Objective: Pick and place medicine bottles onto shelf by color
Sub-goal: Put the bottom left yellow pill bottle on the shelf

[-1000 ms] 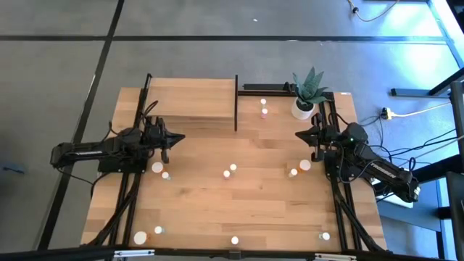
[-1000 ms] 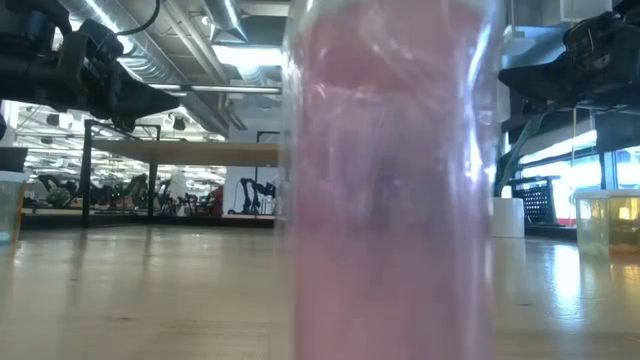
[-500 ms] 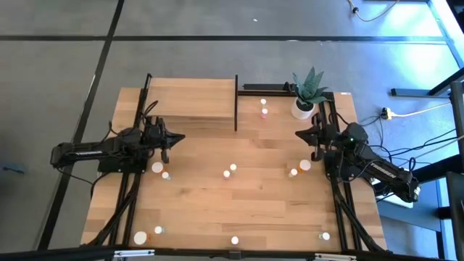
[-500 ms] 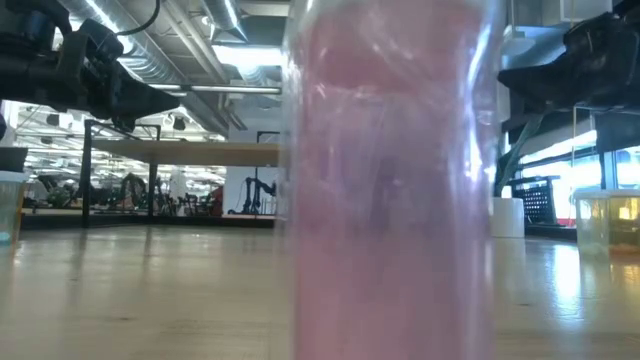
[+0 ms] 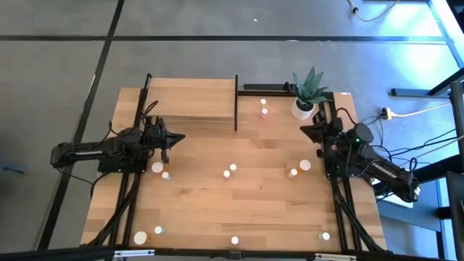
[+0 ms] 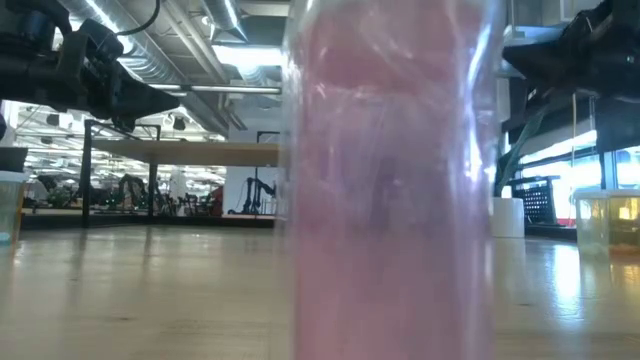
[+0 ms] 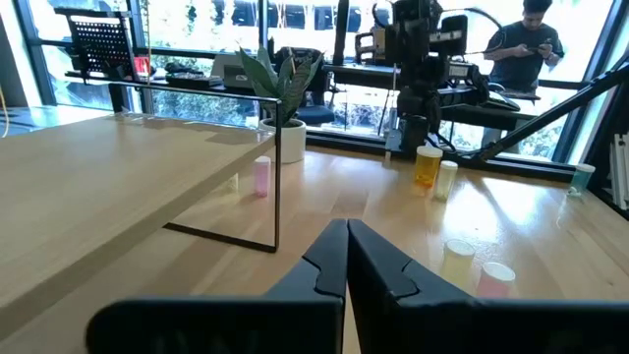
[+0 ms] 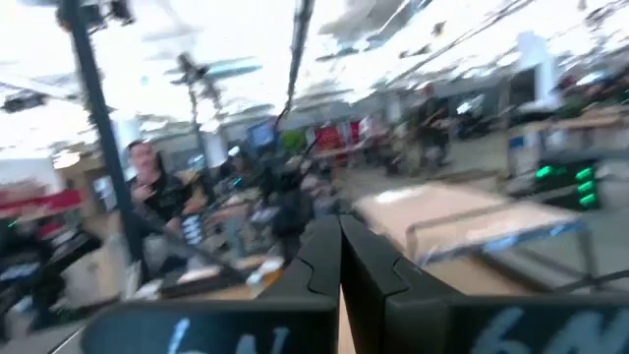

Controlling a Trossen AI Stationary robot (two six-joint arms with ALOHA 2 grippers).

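Observation:
The light-wood shelf (image 5: 192, 101) with black posts stands at the far left of the table. Small white-capped medicine bottles stand scattered on the tabletop: two near the plant (image 5: 264, 108), a pair at the middle (image 5: 230, 171), an orange and a pale one (image 5: 300, 169) at the right, two (image 5: 161, 171) at the left, and several along the near edge. One pink bottle (image 6: 390, 180) fills the low view. My left gripper (image 5: 180, 137) hovers shut at the left, level, near the shelf. My right gripper (image 5: 303, 129) hovers shut at the right, near the plant pot, holding nothing.
A white pot with a green plant (image 5: 304, 101) stands at the far right, close to my right gripper. A low black frame (image 5: 283, 88) runs along the far edge beside the shelf. In the left wrist view a person (image 7: 531, 39) stands beyond the table.
My right gripper has rolled about its own axis, tipped its fingers upward and risen a little, shifting slightly toward the table's far edge. The bottles have stayed where they were.

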